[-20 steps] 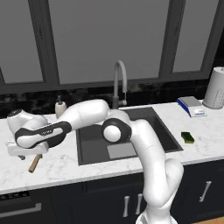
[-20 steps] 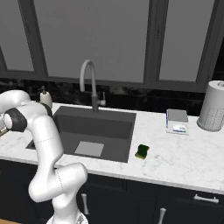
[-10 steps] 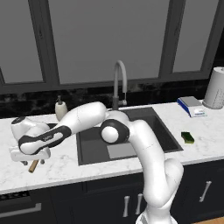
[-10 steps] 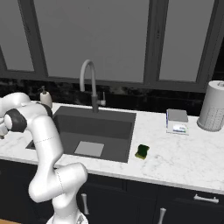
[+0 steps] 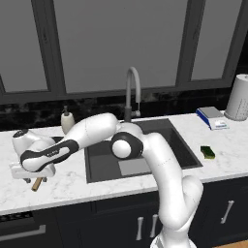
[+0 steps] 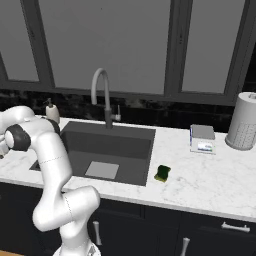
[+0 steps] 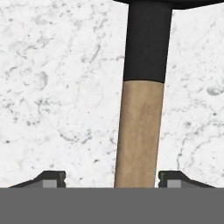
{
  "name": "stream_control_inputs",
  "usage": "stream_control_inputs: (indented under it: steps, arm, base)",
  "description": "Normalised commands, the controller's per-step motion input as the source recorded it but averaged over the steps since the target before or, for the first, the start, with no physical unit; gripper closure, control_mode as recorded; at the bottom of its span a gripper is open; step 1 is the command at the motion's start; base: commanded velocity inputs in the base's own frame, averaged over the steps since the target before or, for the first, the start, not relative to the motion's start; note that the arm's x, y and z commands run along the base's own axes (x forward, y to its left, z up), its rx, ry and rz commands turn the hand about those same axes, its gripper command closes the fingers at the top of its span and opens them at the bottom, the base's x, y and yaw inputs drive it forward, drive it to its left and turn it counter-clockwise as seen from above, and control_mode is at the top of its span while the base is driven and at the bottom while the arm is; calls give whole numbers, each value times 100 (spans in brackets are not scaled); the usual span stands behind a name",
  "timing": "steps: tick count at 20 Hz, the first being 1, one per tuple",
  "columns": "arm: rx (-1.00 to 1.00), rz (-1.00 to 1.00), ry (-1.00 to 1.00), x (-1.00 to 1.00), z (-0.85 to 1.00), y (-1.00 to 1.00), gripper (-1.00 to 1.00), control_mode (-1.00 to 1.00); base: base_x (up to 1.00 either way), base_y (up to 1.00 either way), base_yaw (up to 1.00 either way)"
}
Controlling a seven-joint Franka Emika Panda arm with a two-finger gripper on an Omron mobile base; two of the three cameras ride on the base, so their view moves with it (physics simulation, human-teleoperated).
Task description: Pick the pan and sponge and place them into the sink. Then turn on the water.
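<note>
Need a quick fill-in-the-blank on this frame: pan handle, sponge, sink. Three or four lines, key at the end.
1. In the hand view, the pan's wooden handle runs between the two finger tips of the ____.
2. The sponge lies on the counter to the ____ of the sink.
3. The sponge's top side is dark ____.
4. The faucet stands behind the sink, and no ____ runs from it.

Missing words: gripper; right; green; water

A glossy white arm [image 5: 160, 160] of rounded segments with dark joints and a black-banded wrist.
</note>
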Motion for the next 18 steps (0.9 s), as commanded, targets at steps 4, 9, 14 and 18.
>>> stream_control_inputs:
  steps: [4,9,14,18]
  arm:
    - [0,0,0,0,0,0,100,-100]
    - [0,0,-1,-2,0,0,100,-100]
    - [0,0,-3,-29,15,-3,100,-100]
    - [2,0,-7,-53,48,-16,100,-100]
  base:
    - [0,0,0]
    - [0,0,0]
    - [0,0,0]
    - [0,0,0]
